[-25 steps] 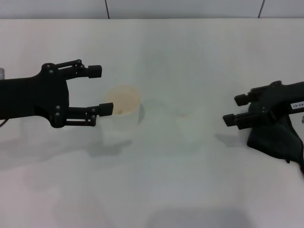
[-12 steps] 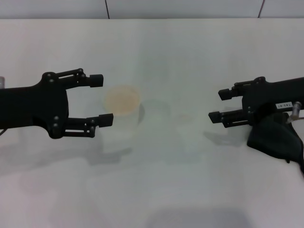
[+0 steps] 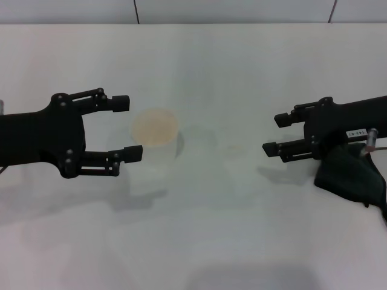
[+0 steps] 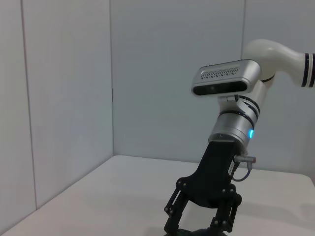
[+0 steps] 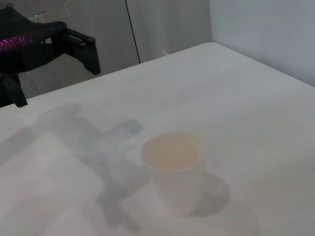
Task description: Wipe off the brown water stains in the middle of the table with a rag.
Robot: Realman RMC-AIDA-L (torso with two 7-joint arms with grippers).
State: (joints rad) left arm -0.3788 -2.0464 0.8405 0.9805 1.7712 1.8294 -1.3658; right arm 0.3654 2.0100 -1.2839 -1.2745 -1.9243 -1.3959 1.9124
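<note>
The dark rag [image 3: 352, 179] lies on the white table [image 3: 242, 72] at the right, partly hidden under my right arm. My right gripper [image 3: 276, 133] is open and empty, left of the rag and above the table. It also shows far off in the left wrist view [image 4: 199, 222]. My left gripper [image 3: 127, 128] is open and empty, just left of a white cup [image 3: 155, 142] with an orange-brown top. The brown water stains do not show clearly. Only a very faint mark [image 3: 231, 147] lies between the cup and my right gripper.
The cup also shows in the right wrist view [image 5: 173, 168], standing upright, with my left gripper [image 5: 47, 64] behind it. A wall runs along the table's far edge [image 3: 193, 24].
My right gripper has moved left, away from the rag toward the table's middle, and its jaws stand about as wide as before. The rag stays where it lay. My left gripper has barely shifted.
</note>
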